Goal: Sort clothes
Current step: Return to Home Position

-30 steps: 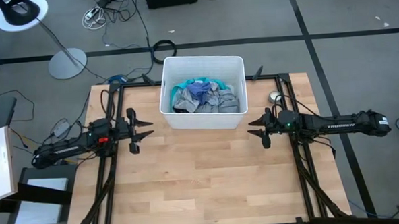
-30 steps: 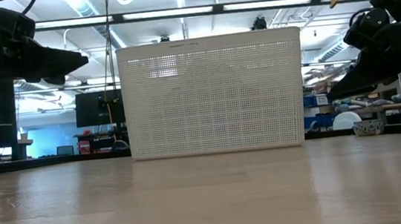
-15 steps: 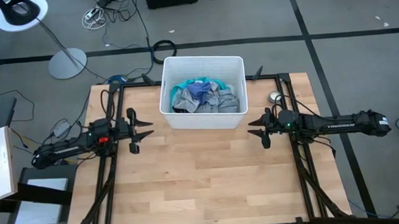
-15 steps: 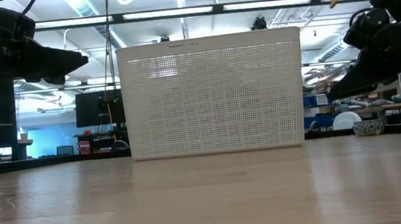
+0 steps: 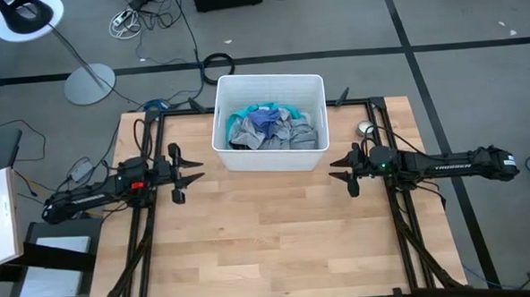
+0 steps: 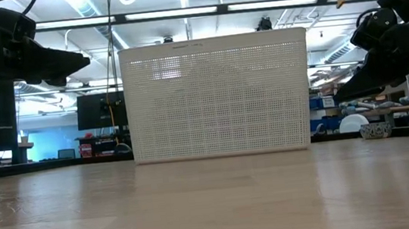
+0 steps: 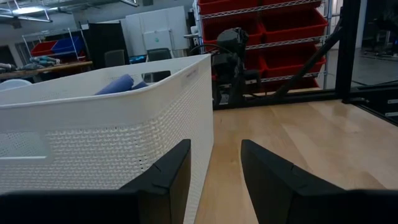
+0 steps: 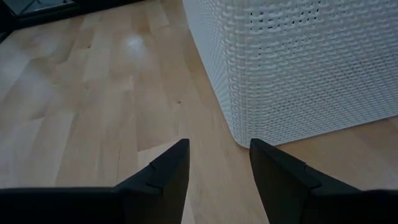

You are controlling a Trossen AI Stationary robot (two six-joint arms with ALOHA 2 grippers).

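The clothes [image 5: 270, 130] lie heaped inside the white bin [image 5: 226, 157] at the table's far middle: grey pieces, a turquoise piece [image 5: 245, 112], a blue piece [image 5: 264, 120] on top. The blue piece also shows over the bin's rim in the left wrist view [image 7: 115, 85]. My left gripper [image 5: 194, 169] is open and empty to the left of the bin, pointing right. My right gripper [image 5: 336, 170] is open and empty to the right of the bin, pointing left. Both hover above the table.
The bin's perforated wall [image 6: 218, 98] fills the middle of the low view. Bare wooden tabletop [image 5: 269, 238] spreads in front of the bin toward the near edge. A small round object [image 5: 366, 128] sits at the table's far right by the frame.
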